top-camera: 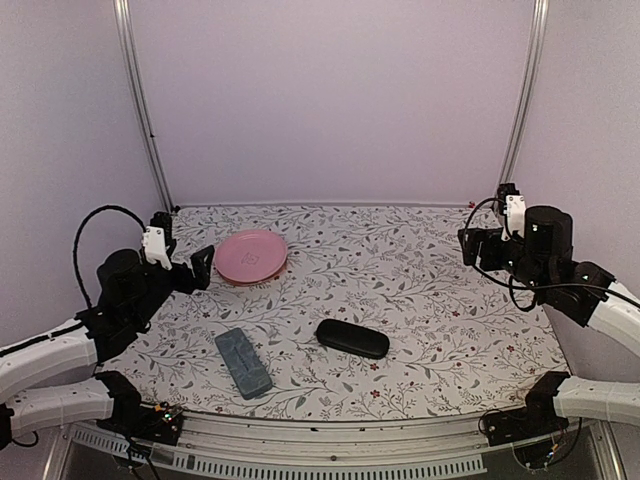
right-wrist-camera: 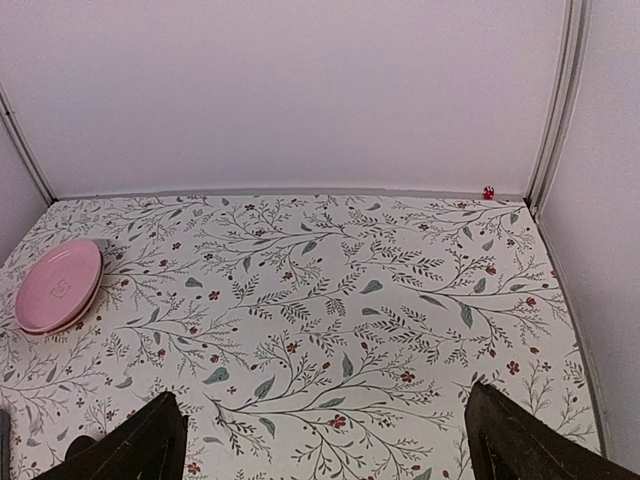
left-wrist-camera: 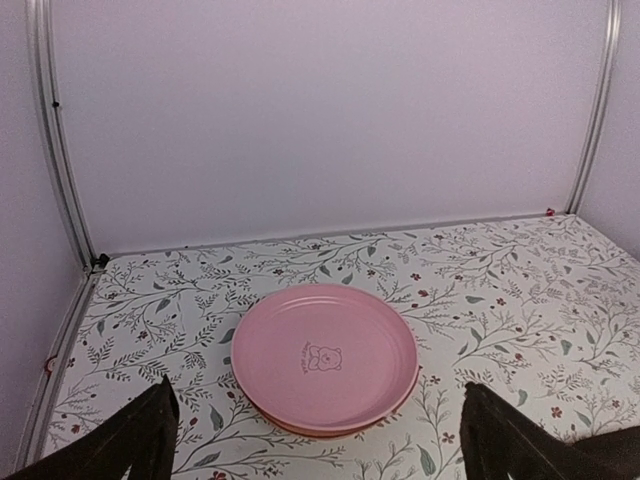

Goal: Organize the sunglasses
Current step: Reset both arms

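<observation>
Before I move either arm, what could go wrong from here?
No sunglasses show in any view; the black hard case and grey-blue case lie shut, so any grab is blind.
The black hard case looks rounded and smooth; it may slip from two fingers.
The pink plate sits just ahead of the open left gripper; a sweep could knock it.

Fingers of left pincer cut off at bottom edge, right pincer likewise, dark shape beside it unidentifiable
</observation>
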`<state>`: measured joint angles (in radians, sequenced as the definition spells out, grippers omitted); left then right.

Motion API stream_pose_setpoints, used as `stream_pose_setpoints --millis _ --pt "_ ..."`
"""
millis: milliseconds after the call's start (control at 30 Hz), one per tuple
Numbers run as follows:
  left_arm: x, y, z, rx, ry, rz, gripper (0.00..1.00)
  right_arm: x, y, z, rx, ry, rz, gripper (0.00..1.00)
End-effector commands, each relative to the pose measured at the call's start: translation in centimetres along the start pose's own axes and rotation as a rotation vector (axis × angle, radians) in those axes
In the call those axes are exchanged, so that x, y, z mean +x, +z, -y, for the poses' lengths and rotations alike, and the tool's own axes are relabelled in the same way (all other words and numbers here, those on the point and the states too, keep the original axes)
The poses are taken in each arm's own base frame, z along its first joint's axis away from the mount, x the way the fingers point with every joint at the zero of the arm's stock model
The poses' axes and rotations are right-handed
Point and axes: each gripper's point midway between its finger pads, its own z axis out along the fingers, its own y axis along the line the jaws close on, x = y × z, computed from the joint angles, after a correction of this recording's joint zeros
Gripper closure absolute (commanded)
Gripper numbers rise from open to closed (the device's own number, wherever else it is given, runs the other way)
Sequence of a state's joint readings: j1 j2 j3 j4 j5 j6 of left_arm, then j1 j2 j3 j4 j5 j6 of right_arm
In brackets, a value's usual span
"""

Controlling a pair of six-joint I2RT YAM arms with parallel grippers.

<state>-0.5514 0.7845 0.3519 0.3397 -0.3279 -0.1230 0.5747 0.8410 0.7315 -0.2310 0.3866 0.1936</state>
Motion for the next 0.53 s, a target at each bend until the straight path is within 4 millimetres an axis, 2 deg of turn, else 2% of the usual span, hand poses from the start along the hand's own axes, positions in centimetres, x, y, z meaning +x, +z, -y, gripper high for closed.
stream_pose_setpoints --millis 0,500 --pt "-0.38 -0.02 -0.45 -0.015 0.000 0.018 0.01 -0.49 -0.33 0.05 -0.006 0.006 0.027 0.01" --pt "-0.73 -0.25 -0.44 -0.011 -0.014 0.027 0.01 -0.50 -0.26 -0.09 -0.012 0.011 0.028 0.01"
